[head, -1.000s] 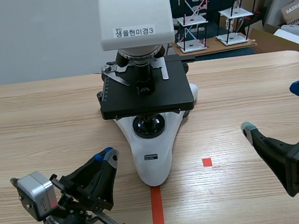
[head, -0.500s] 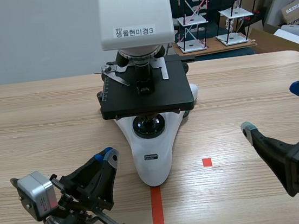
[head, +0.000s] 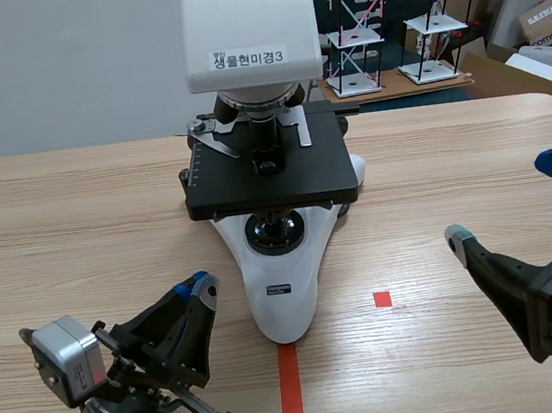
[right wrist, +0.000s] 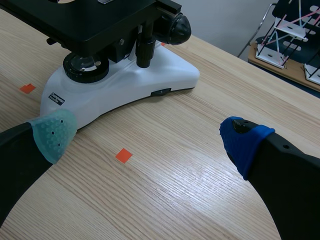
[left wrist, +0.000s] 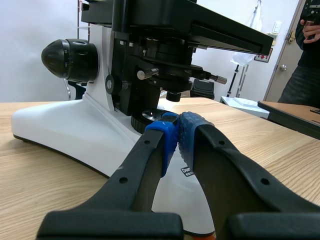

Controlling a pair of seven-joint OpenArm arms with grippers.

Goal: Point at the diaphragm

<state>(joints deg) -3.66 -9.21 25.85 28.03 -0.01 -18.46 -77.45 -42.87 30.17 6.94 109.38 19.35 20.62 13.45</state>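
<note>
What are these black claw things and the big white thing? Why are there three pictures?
The black claws are a robot's two hands, called grippers. One picture looks across the wooden table from between the arms. The other two come from small cameras on each wrist, looking past that arm's own fingers. The big white and black thing is a microscope, for seeing tiny things, standing in the middle. The left gripper has its blue-tipped fingers closed together near the microscope's base, holding nothing. The right gripper is wide open, off to the side, also empty. The red square and red line are only tape marks.
</note>
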